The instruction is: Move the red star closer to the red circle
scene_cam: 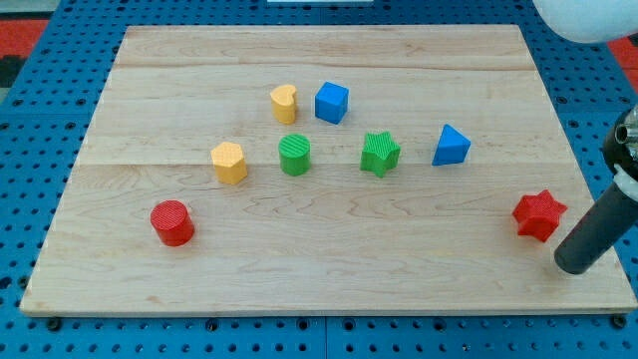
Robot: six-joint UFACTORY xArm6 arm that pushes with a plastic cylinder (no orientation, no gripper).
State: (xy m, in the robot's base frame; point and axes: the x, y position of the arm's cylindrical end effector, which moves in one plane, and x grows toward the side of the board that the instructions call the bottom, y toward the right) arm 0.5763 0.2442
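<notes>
My tip [572,267] is sitting on the board [329,269] at the view's lower right, just right of and below the red star [539,215]; contact can't be told. It's a bare rod, holding nothing. The red circle [172,222] is lying well apart at the view's lower left. Between them, yellow, green and blue blocks are sitting mid-board, untouched.

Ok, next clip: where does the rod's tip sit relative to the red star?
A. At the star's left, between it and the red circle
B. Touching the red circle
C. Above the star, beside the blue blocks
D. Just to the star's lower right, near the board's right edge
D: my tip sits just to the lower right of the red star, on the side away from the red circle.
</notes>
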